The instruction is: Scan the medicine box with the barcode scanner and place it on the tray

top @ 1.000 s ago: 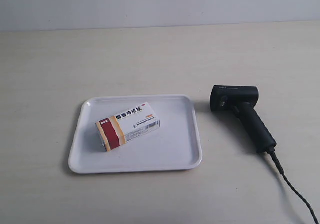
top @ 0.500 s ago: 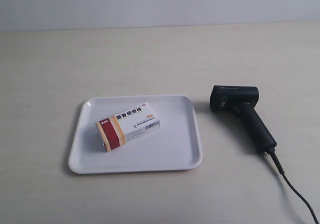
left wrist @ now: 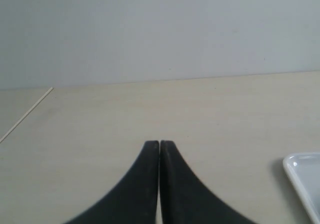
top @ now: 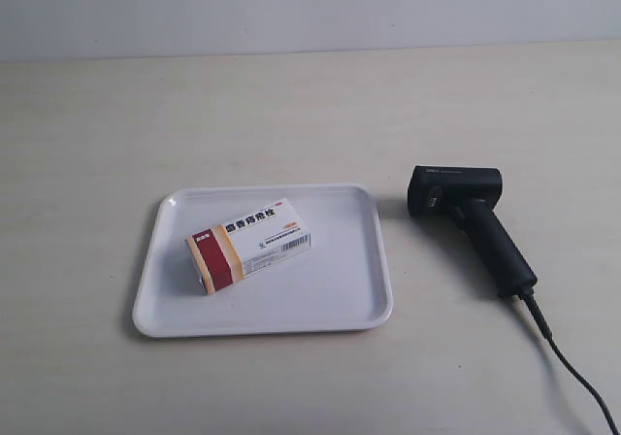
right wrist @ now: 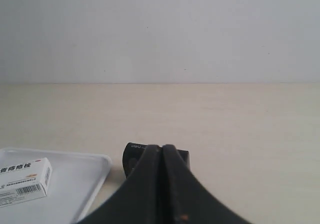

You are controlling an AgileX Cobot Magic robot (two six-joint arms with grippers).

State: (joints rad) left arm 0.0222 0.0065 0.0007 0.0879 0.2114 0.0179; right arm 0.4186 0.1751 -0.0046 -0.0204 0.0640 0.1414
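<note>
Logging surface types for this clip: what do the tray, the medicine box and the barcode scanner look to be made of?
The tray looks like white plastic with a slight gloss: smooth rounded corners, soft highlights on its rim. The medicine box appears to be printed cardboard, matte, with sharp folded edges and a barcode. The barcode scanner seems to be matte black moulded plastic; its cable is probably rubber-sheathed, though that cannot be confirmed.

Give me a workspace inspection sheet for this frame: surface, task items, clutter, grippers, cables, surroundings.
Surface: pale wood-look table, no spills seen.
Medicine box: lying flat inside the tray, barcode side visible.
Barcode scanner: lying on the table beside the tray, apart from it.
Clutter: nothing seen.
Left gripper: shut, empty, held above table height, away from the tray.
Right gripper: shut, empty, scanner head well ahead of and below the tips.
Cables: scanner cable runs off frame.
Surroundings: plain light wall.
</note>
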